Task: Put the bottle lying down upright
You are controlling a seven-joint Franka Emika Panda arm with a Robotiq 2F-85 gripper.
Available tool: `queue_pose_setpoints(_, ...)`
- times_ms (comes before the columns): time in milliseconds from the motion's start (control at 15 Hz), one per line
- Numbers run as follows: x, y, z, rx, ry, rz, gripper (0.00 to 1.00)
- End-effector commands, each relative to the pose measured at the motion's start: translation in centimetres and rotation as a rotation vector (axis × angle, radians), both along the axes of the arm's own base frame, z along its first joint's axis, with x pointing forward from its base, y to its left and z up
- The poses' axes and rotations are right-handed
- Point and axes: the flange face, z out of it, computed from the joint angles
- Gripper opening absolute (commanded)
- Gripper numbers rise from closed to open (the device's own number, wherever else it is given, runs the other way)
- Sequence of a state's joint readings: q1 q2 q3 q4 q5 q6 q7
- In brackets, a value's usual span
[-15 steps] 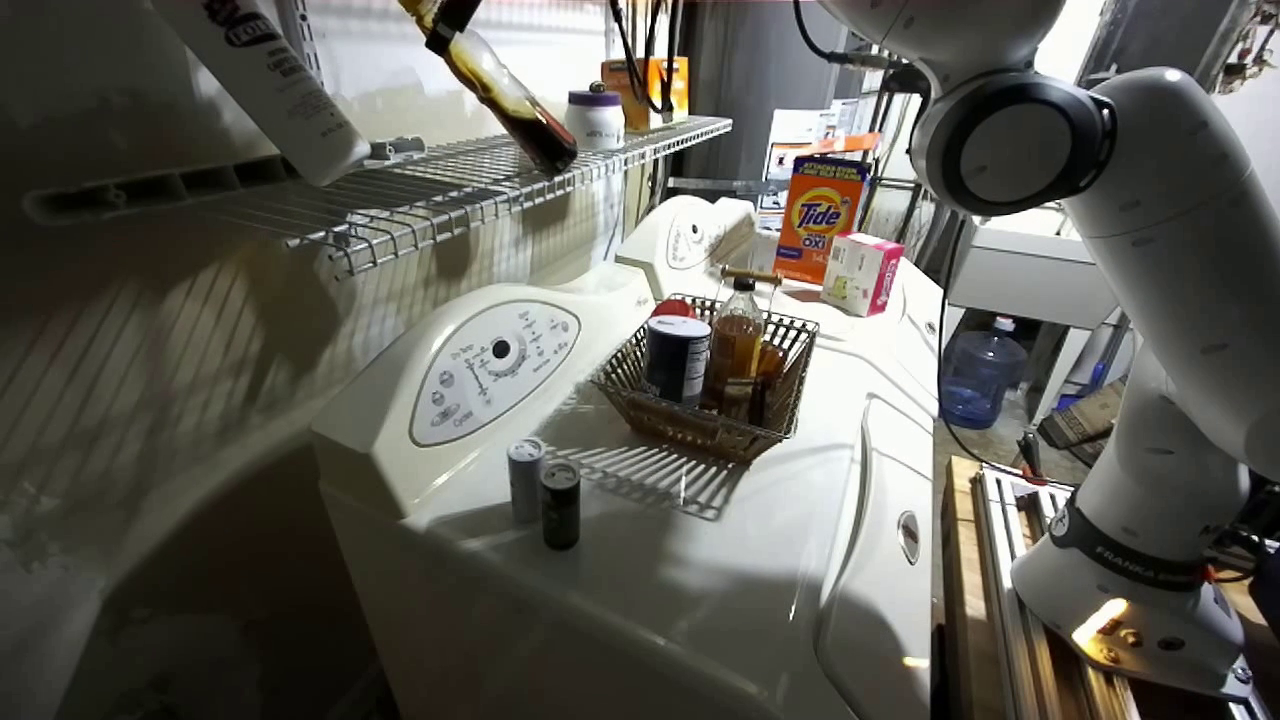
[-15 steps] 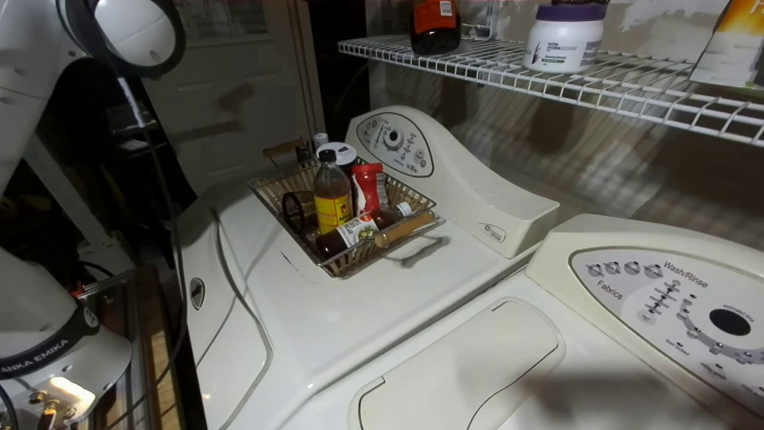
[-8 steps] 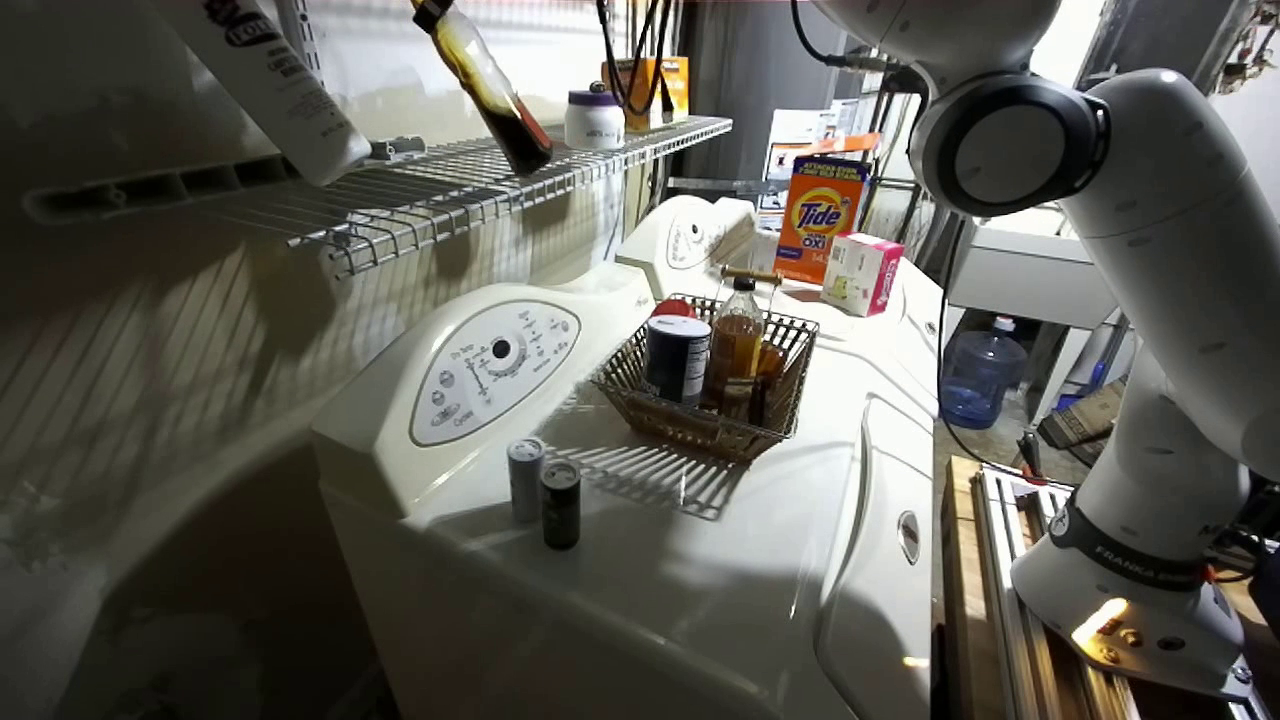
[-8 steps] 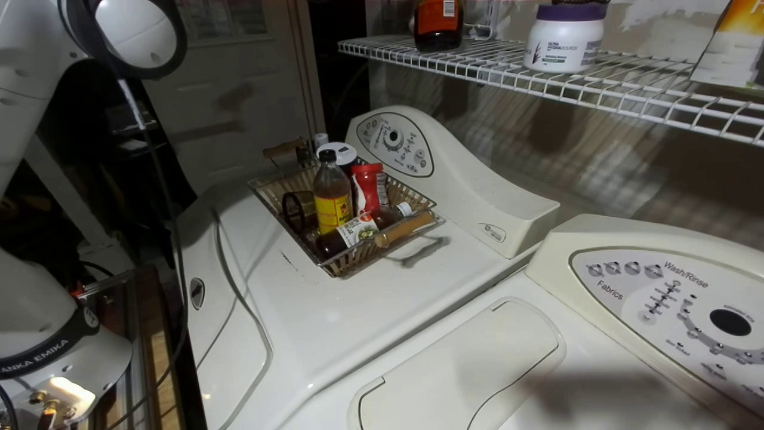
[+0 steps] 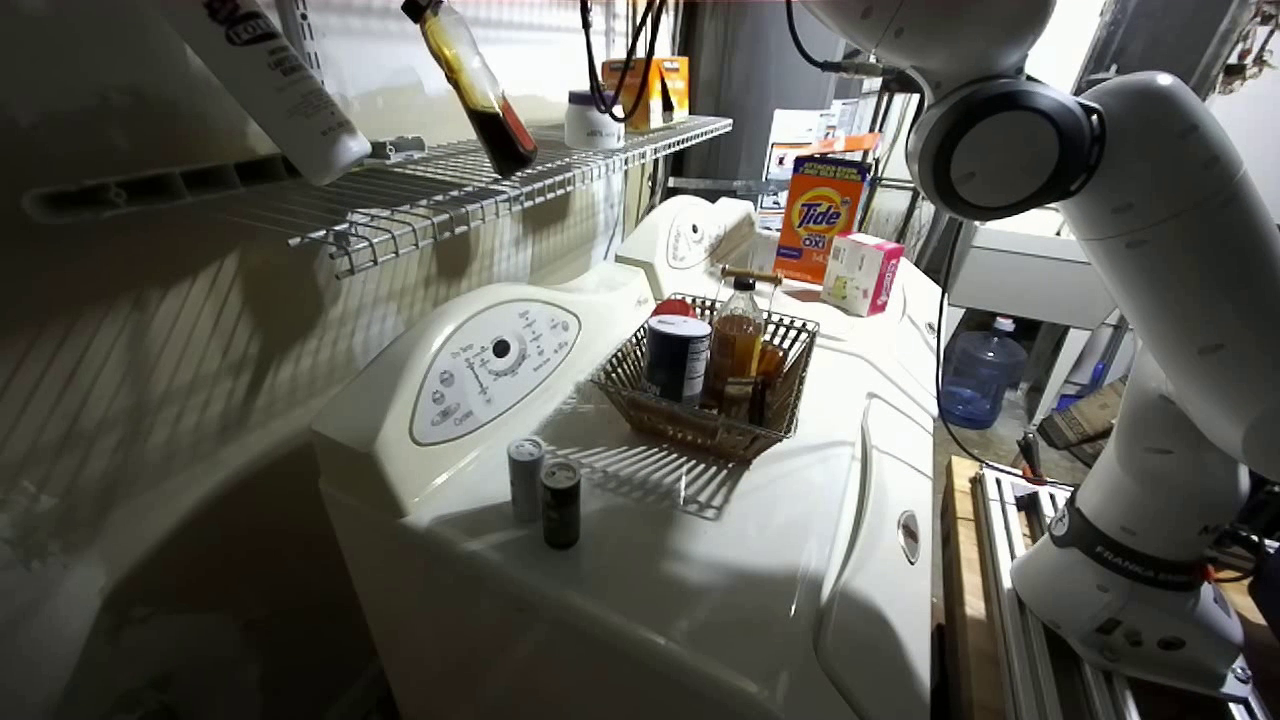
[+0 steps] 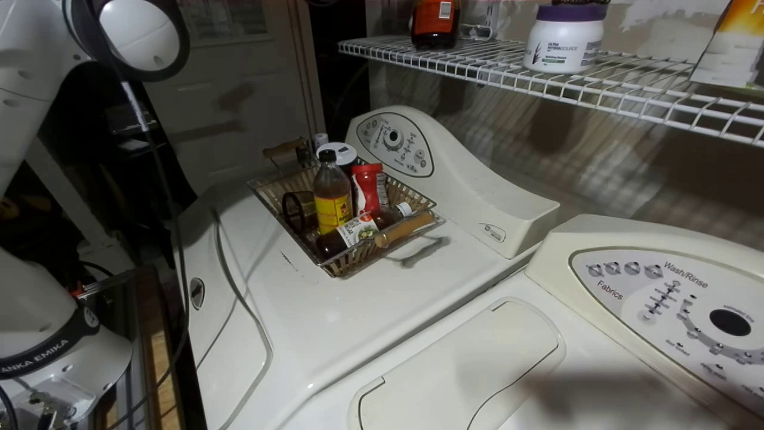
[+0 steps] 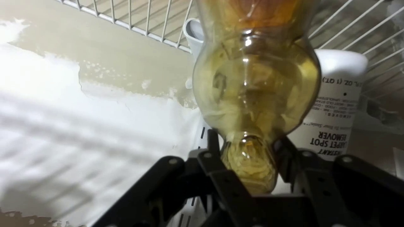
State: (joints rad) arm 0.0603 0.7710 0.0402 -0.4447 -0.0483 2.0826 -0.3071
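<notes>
1. While the wrist view shows the gripper (image 7: 248, 148) pinching the amber bottle (image 7: 255, 78) at its neck, an exterior view shows the bottle tilted over the wire shelf (image 5: 430, 190), neck toward eleven o'clock, contact unclear
2. In an exterior view its top is cropped, a purple-lidded jar (image 6: 564, 42) at three o'clock
3. Only the wrist view makes REMOVER legible, on a white bottle (image 7: 334, 101) at four o'clock

"What's the tally?"
"One amber bottle (image 5: 475, 90), one white bottle (image 5: 270, 75); one basket (image 5: 685, 428) holding two more bottles (image 6: 331, 206) (image 6: 358, 230), one red container (image 6: 365, 186), one dark canister (image 5: 676, 362)."
"And elsewhere?"
"Two small canisters (image 5: 525, 482) (image 5: 561, 507), one purple-lidded jar (image 6: 564, 43), one Tide box (image 5: 817, 225), one pink-and-white box (image 5: 862, 275)."
</notes>
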Motion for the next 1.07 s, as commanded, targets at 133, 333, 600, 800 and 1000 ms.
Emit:
queue_pose_setpoints(133,-0.9,0.2,1.7,0.094,-0.010,-0.058,0.19)
queue_pose_setpoints(333,-0.7,0.2,1.1,0.124,0.004,-0.065,0.19)
queue_pose_setpoints(600,-0.7,0.4,1.3,0.111,-0.014,-0.034,0.19)
queue_pose_setpoints(800,-1.2,0.6,1.2,0.039,0.038,0.024,0.19)
queue_pose_setpoints(1000,-1.7,0.8,1.1,-0.026,0.092,0.052,0.19)
